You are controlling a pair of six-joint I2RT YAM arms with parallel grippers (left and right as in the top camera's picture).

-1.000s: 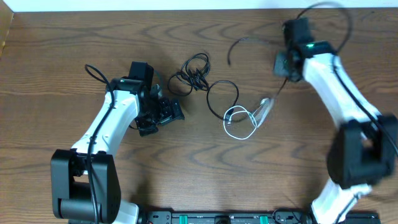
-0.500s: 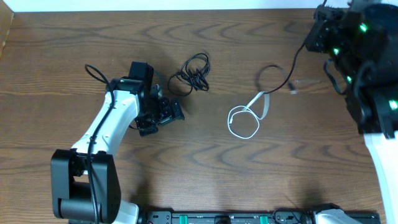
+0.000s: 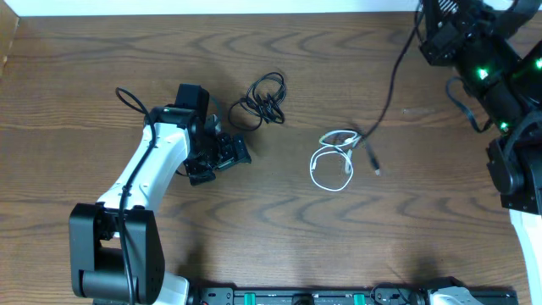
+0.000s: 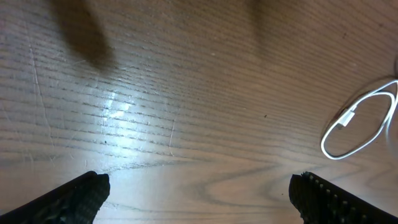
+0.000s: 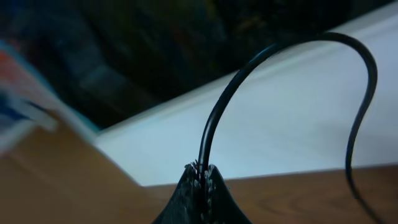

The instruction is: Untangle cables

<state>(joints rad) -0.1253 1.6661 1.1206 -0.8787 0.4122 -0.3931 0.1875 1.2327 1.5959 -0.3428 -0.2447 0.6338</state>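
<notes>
A black cable [image 3: 390,82] runs from my raised right gripper [image 3: 423,30] at the far right down to its plug end [image 3: 373,163] on the table. My right gripper [image 5: 201,169] is shut on this black cable [image 5: 261,59], which arcs up from the jaws. A white cable [image 3: 332,161] lies looped at the table's middle, touching the black cable near its top; it also shows in the left wrist view [image 4: 364,118]. A second black cable [image 3: 264,100] lies as a small coiled bundle left of centre. My left gripper [image 3: 227,154] is open and empty, low over the wood [image 4: 199,193].
The table's far edge and a white wall strip [image 3: 212,7] run along the top. The left arm's own black cable [image 3: 129,99] loops beside its wrist. A black rail [image 3: 305,296] lies at the table's front edge.
My right gripper has risen and lifted the black cable, which now hangs down to the white cable, with its plug end near it. The left arm has not moved.
</notes>
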